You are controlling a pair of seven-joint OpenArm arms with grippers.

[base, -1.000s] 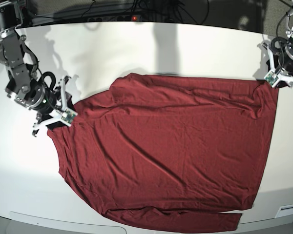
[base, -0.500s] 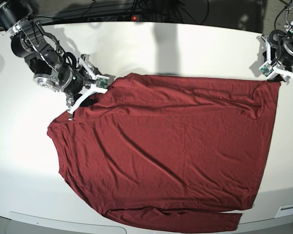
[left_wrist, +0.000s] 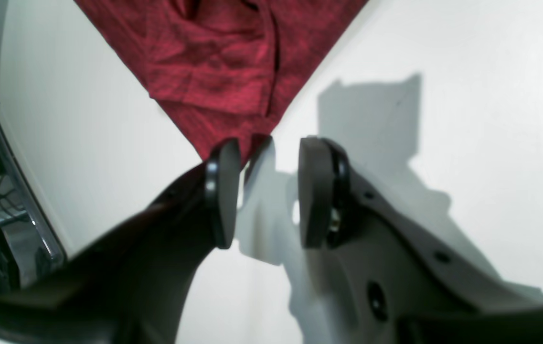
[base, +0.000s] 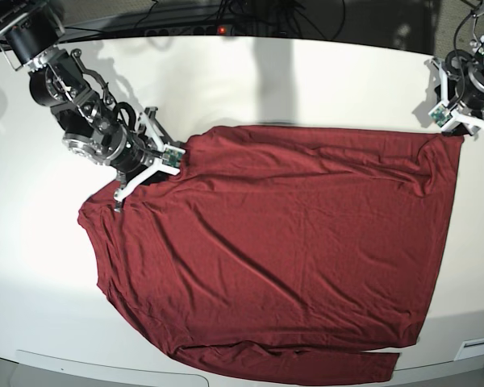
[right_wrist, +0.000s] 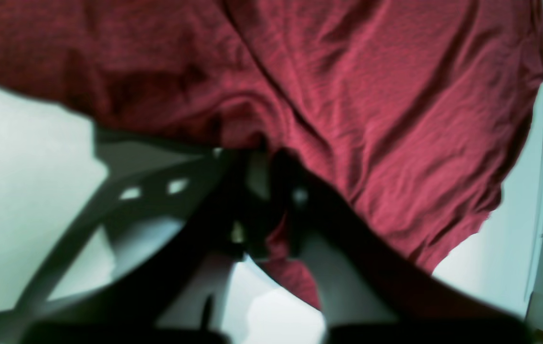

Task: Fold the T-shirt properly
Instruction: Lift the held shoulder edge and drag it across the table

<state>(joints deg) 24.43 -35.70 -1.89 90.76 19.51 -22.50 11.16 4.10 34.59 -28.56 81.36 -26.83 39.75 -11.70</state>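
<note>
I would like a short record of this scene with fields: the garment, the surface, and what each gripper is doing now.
garment: T-shirt, dark red, spread flat with wrinkles
surface: white table
right gripper: shut, fingers pinching the shirt's edge
left gripper: open at a shirt corner; neither finger touches the tip of the fabric, nothing gripped
fold status: not yet folded

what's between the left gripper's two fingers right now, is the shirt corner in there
Nothing: in the left wrist view the left gripper stands open over bare white table. The T-shirt corner lies below the fingertips, outside the gap.
</note>
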